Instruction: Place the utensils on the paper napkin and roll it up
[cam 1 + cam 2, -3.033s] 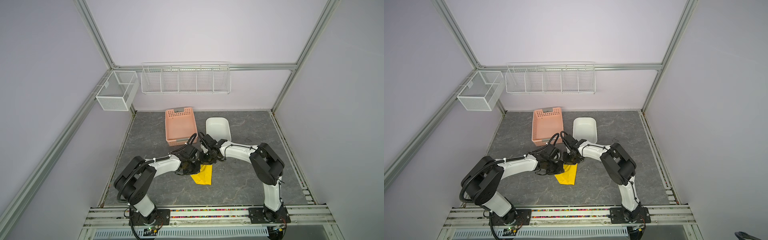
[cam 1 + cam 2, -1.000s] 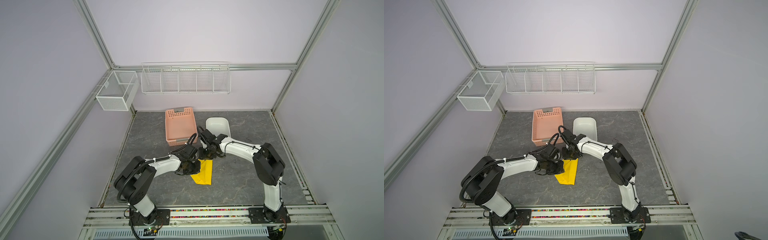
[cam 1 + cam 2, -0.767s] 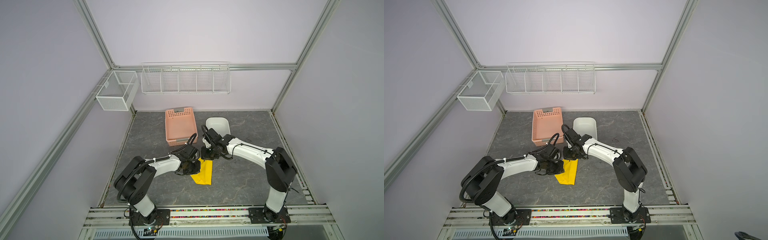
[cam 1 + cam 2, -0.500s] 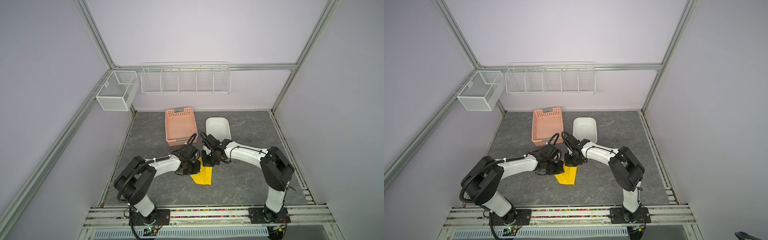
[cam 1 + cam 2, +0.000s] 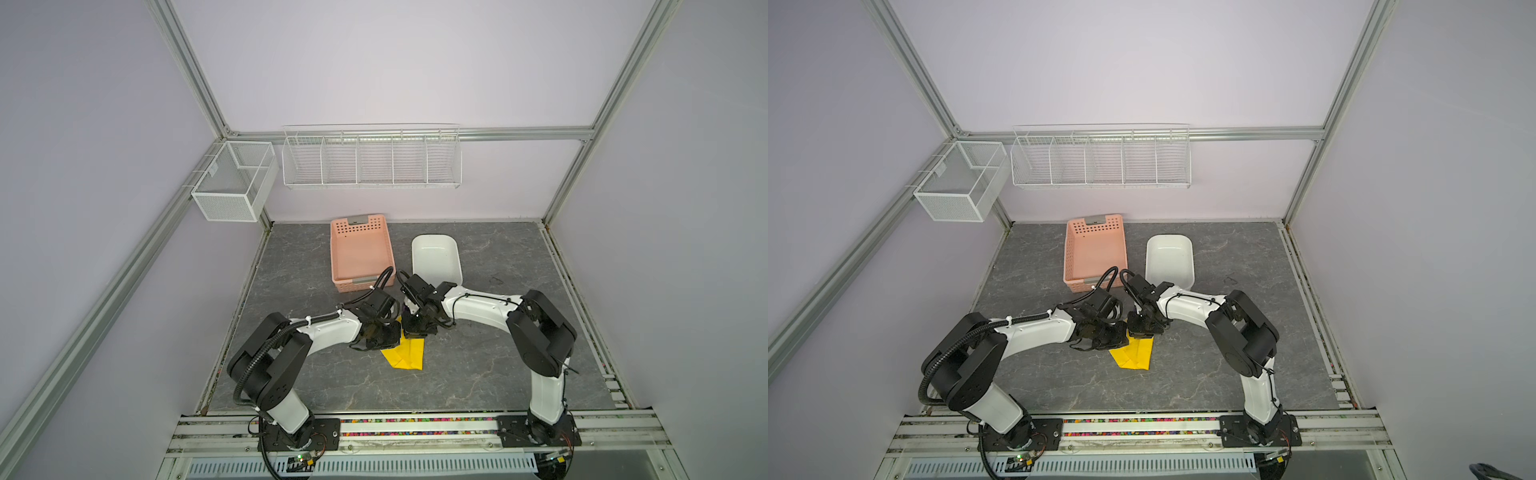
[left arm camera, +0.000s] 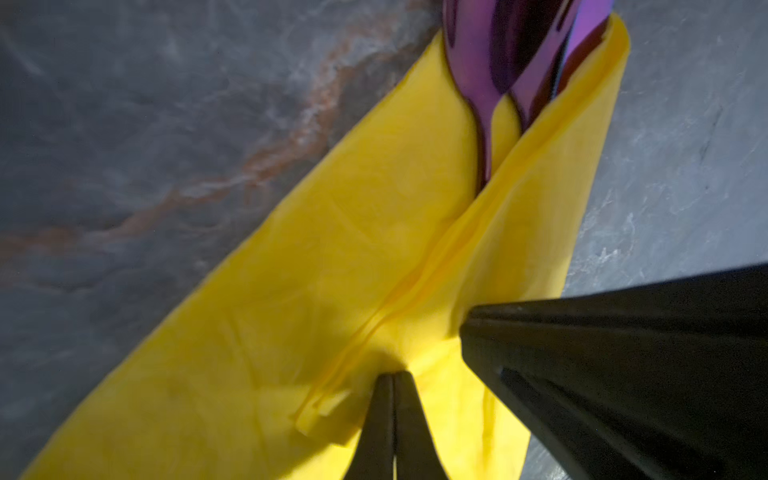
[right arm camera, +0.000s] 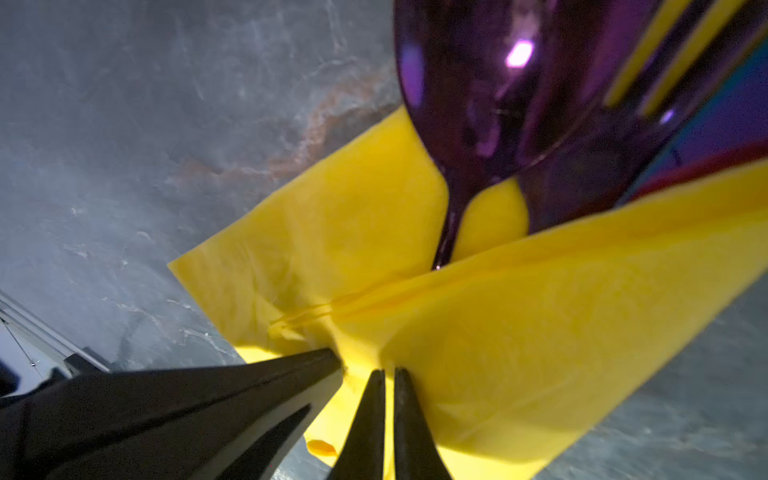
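The left fingers (image 6: 376, 419) are pressed together, their tips pinching the puckered fold of the paper napkin (image 6: 291, 291). The right fingers (image 7: 409, 424), just beside them, are closed to a thin slit with yellow paper in it, pressing on the folded napkin. The napkin lies partly folded on the grey surface (image 5: 478, 365) near the middle, nearer than the pink basket (image 5: 361, 253). One flap is raised over the utensils (image 7: 498, 104), whose purple heads stick out of its far end.
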`<action>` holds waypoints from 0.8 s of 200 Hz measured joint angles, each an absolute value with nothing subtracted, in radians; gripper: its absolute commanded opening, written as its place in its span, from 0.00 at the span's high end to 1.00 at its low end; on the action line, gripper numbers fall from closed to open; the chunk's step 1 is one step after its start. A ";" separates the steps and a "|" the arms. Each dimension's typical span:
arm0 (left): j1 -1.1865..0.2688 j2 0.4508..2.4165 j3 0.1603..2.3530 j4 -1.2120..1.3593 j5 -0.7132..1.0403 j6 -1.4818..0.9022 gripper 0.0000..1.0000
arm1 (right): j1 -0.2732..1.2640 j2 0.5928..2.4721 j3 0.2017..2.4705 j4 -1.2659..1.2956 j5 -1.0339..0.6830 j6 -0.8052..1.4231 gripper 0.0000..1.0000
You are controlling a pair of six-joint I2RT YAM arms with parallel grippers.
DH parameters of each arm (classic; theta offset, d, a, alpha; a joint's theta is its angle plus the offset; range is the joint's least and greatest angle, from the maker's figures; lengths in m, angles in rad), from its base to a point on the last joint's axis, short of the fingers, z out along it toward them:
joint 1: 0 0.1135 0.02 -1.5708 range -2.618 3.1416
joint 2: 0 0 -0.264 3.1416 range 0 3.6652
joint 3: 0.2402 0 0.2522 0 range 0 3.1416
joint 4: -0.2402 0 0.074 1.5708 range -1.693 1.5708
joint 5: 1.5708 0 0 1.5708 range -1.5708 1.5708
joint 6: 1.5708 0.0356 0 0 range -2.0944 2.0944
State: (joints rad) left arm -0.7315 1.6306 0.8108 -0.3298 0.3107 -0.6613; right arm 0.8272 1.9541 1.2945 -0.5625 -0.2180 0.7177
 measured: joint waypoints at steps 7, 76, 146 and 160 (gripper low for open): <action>-0.731 1.630 0.810 -0.329 0.311 -0.661 1.00 | 0.827 1.955 1.295 -0.557 -0.222 0.718 0.89; -0.731 1.625 0.805 -0.327 0.310 -0.666 1.00 | 0.827 1.972 1.296 -0.543 -0.230 0.718 0.88; -0.731 1.615 0.796 -0.332 0.307 -0.670 1.00 | 0.832 1.973 1.304 -0.549 -0.224 0.709 0.78; -0.731 1.615 0.796 -0.334 0.307 -0.672 1.00 | 0.833 1.973 1.305 -0.549 -0.224 0.710 0.78</action>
State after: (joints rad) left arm -0.7311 1.6146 0.7963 -0.3336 0.3065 -0.6724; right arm 0.8333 1.9732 1.3052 -0.5491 -0.2245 0.7097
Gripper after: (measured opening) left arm 0.048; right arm 0.219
